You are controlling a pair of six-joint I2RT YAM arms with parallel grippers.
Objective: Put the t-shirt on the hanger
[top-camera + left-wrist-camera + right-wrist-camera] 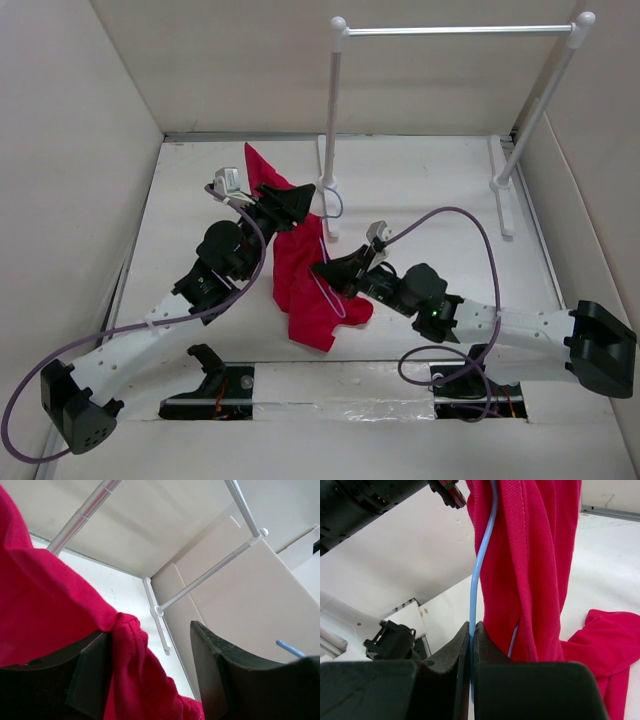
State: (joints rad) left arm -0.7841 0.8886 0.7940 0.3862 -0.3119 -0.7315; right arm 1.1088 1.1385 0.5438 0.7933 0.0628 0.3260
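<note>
The red t-shirt (pixel 300 285) hangs bunched in the middle of the table, its lower end lying on the table. Its upper part is draped over one finger of my left gripper (pixel 290 205), whose jaws stand wide apart. In the left wrist view the cloth (pixel 45 605) shows behind the left finger (pixel 90 675) and between the fingers, and the right finger (pixel 220 675) is bare. My right gripper (pixel 325 268) is shut on the pale blue wire hanger (pixel 330 298). In the right wrist view the wire (pixel 479 570) runs up from the shut gripper (pixel 473 627) beside the shirt (pixel 535 555).
A tall white rail stand (pixel 455 30) with ball-topped posts stands at the back right, with flat feet on the table; it also shows in the left wrist view (pixel 210 572). White walls enclose the table. Purple cables loop from both arms.
</note>
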